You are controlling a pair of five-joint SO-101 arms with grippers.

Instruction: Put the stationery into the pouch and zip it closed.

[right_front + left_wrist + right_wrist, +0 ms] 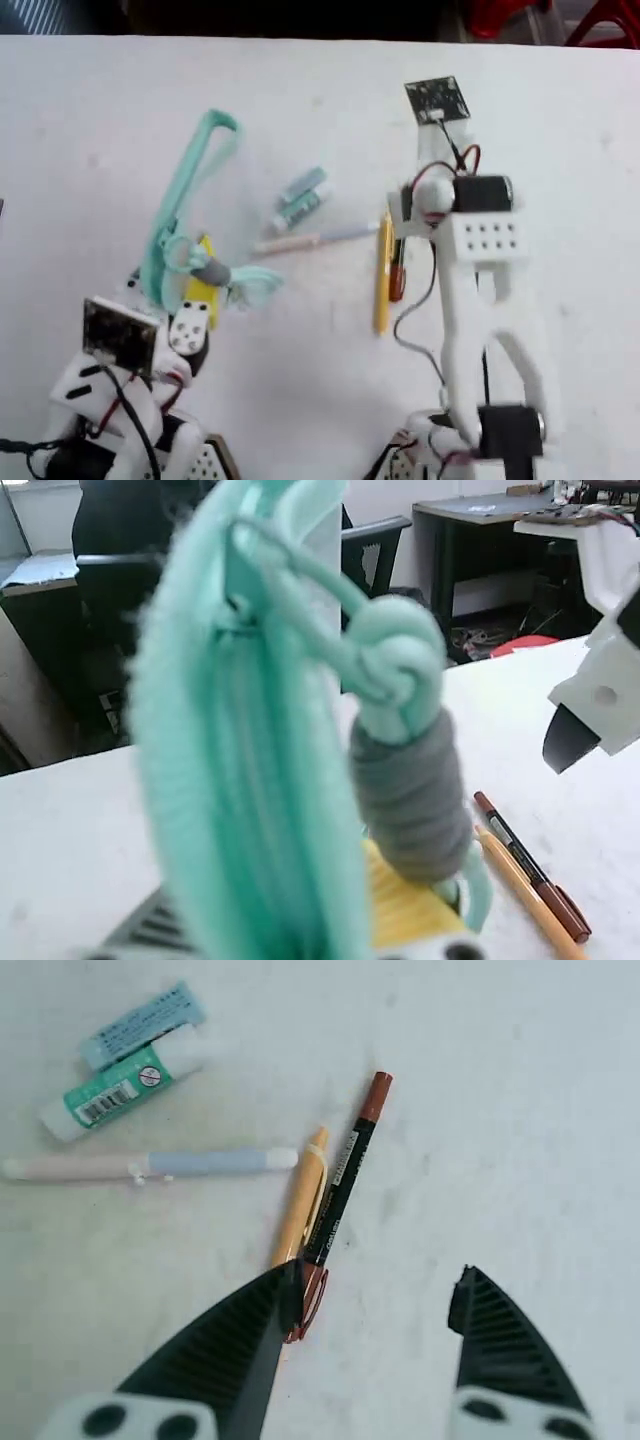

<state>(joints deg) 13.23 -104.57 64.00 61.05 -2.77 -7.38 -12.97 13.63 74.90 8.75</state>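
A mint-green pouch (pixel 185 195) stands on its edge at the table's left; in the left wrist view the pouch (pixel 250 780) looms close, with a knotted zip cord and grey bead (pixel 410 790). My left gripper (pixel 200 285) is shut on the pouch's near end, one yellow finger (pixel 405 920) showing below it. On the table lie a yellow pen (pixel 382 285), a brown pen (pixel 345 1185), a pastel pink-and-blue pen (pixel 150 1165) and two small stick tubes (pixel 125 1090) (pixel 140 1022). My right gripper (pixel 375 1285) hangs open just above the clip ends of the yellow and brown pens.
The white table (pixel 300 380) has free room in front of the pens and between the arms. The right arm's white links (pixel 485 300) run along the right side. A chair and desks stand in the room behind.
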